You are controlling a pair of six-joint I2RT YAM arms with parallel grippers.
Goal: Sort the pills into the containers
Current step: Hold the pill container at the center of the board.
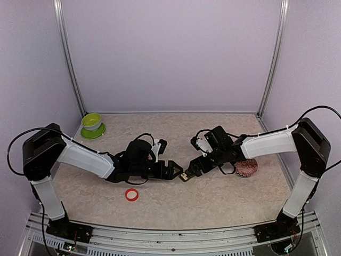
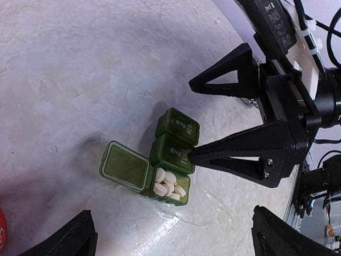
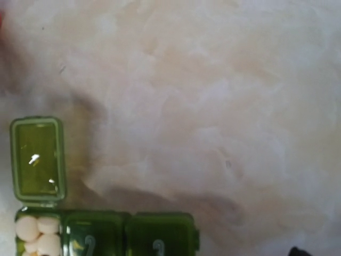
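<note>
The containers [image 2: 171, 150] are three dark green boxes joined in a row on the table, also low in the right wrist view [image 3: 128, 234]. The end box has its lid [image 2: 124, 166] flipped open and holds several white pills [image 2: 169, 186]; the other two are closed. My right gripper [image 2: 193, 120] is open, its fingers spread wide over the row, and the lower fingertip [image 2: 198, 154] is at the middle box's lid. Just short of the boxes, my left gripper [image 2: 176, 240] is open and holds nothing. From above, both grippers meet at the containers [image 1: 186, 175].
A red ring [image 1: 131, 194] lies near the front, left of centre. A lime-green bowl [image 1: 92, 125] stands at the back left. A round patterned object [image 1: 246, 168] sits beside the right arm. Walls close in the table on three sides.
</note>
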